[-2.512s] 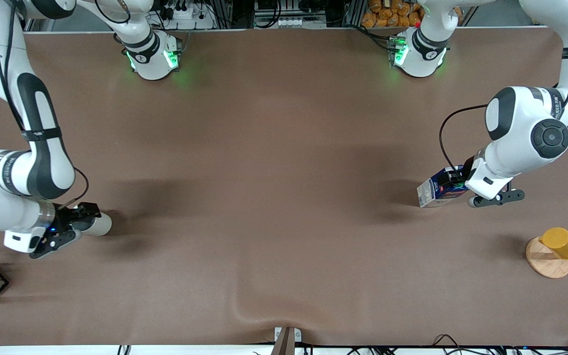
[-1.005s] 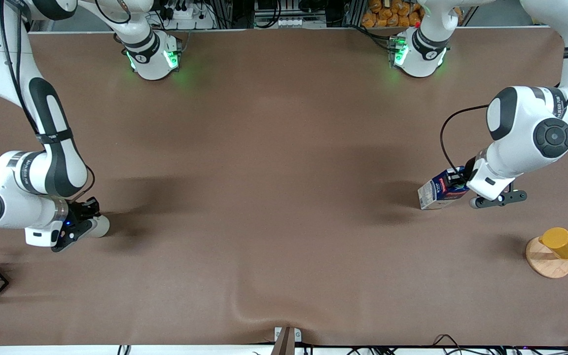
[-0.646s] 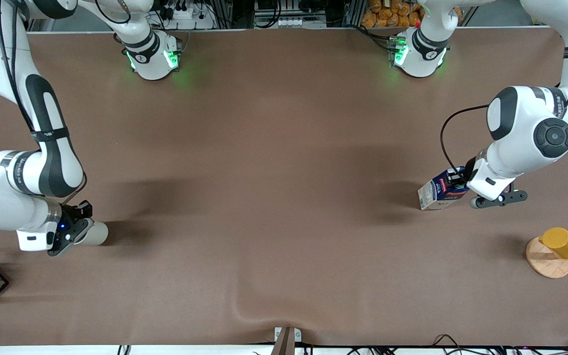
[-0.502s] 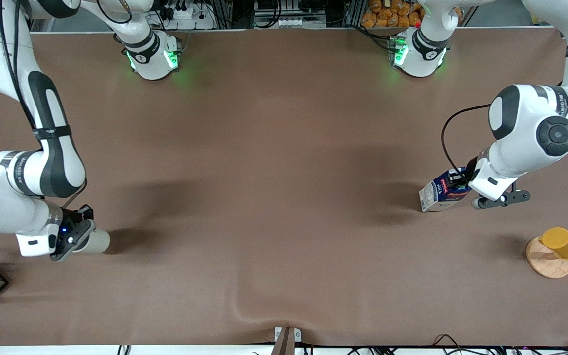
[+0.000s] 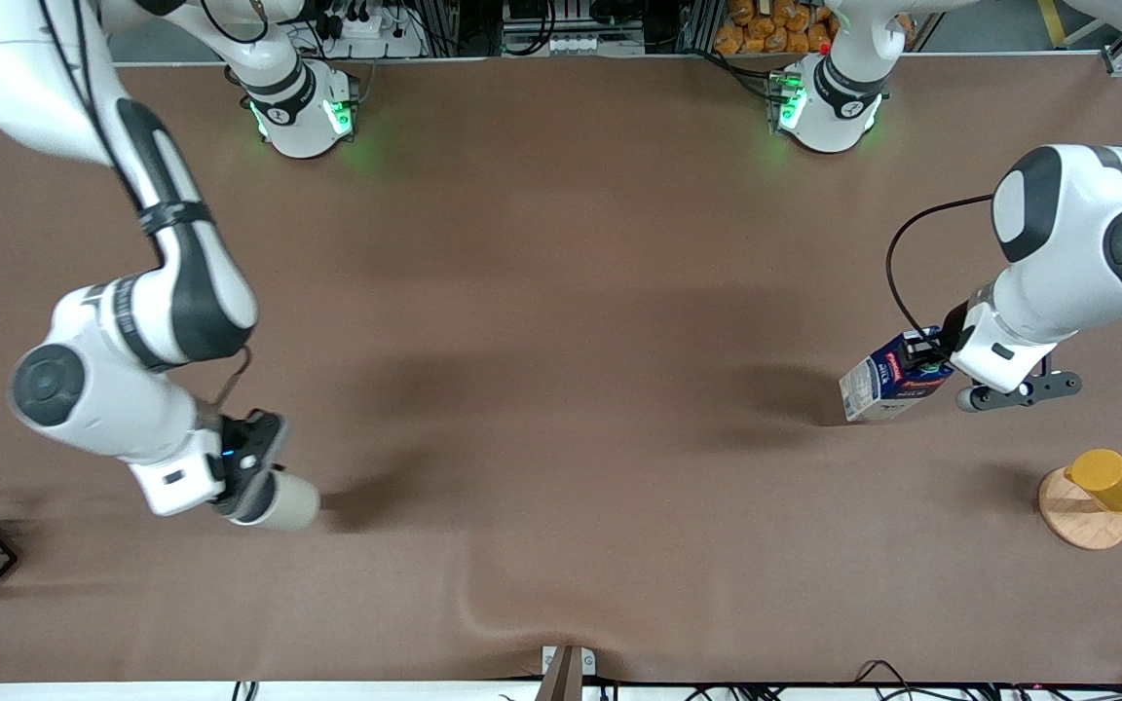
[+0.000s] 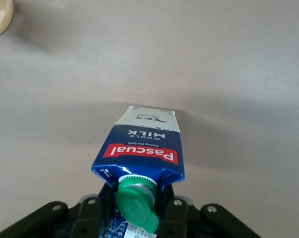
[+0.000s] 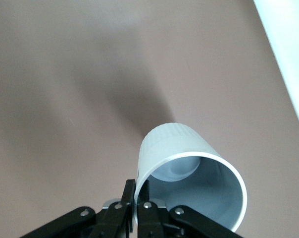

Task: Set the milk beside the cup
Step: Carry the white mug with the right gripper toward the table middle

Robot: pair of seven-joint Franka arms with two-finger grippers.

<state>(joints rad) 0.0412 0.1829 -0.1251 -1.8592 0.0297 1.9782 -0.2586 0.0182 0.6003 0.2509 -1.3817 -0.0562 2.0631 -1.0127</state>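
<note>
1. Now we hold the Pascual milk carton point(image 5: 887, 383) in the left pincer point(image 6: 139, 218), which is clenched on the gable top beside the green cap point(image 6: 135, 207); the carton hangs tilted over the tabletop point(image 5: 561, 292) toward the left arm's end.
2. We judge the carton light but soft-walled: paperboard dents under a hard squeeze, and a grip this high lets the whitish base swing. The folded gable ridge is the stiffest place to take it, so the present hold looks sound to us.
3. We carry the off-white mug point(image 5: 283, 503) in the right pincer point(image 7: 134, 206), clenched on its rim wall, one finger inside and one outside. It hangs tipped, mouth toward the wrist camera, over the tabletop toward the right arm's end, well apart from the carton.
4. We judge the mug rigid, smooth and somewhat slippery; a thin rim pinch could let it pivot, and a drop might chip it.
5. Neither thing stands on the tabletop yet.
</note>
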